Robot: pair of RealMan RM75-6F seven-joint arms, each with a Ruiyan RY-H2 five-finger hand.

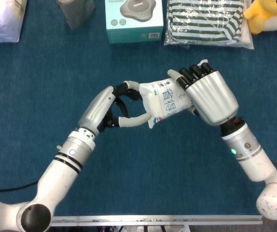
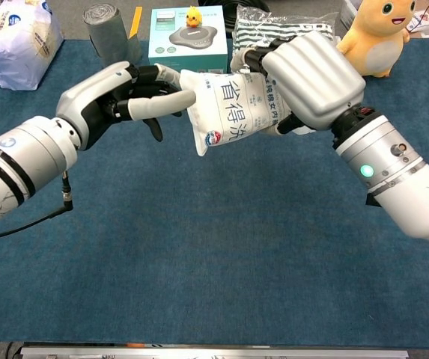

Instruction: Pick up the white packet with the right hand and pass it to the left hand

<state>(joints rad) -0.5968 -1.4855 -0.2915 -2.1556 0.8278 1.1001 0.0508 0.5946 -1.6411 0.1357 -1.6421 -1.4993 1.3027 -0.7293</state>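
Above the blue desk [image 1: 186, 164], held up in the air between the two arms, is the soft white plastic packet with blue writing [image 1: 166, 102]. The right robot hand [image 1: 207, 94] grips its right end, with dark fingers over the top edge and the thumb under it. The packet's long side runs from right to left, tipped a bit down at the left, so its free end points straight at the left robot hand [image 1: 110, 107].

The left robot hand is right at that free end. In the head view one white fingertip sits at the top left corner and another is at the left edge just above the bottom corner, so the end of the packet lies between them. In the chest view a long white finger [image 2: 158, 105] lies against the packet's left edge. The hand looks spread around the end. I cannot tell if it is squeezing yet.

My guess is that the next move is for the left fingers to press together on that end, and only then for the right one to let go.

Some parts are hard to see. The big silver back of the right robot hand hides the packet's right end and how the thumb sits. The left palm faces away in the head view.
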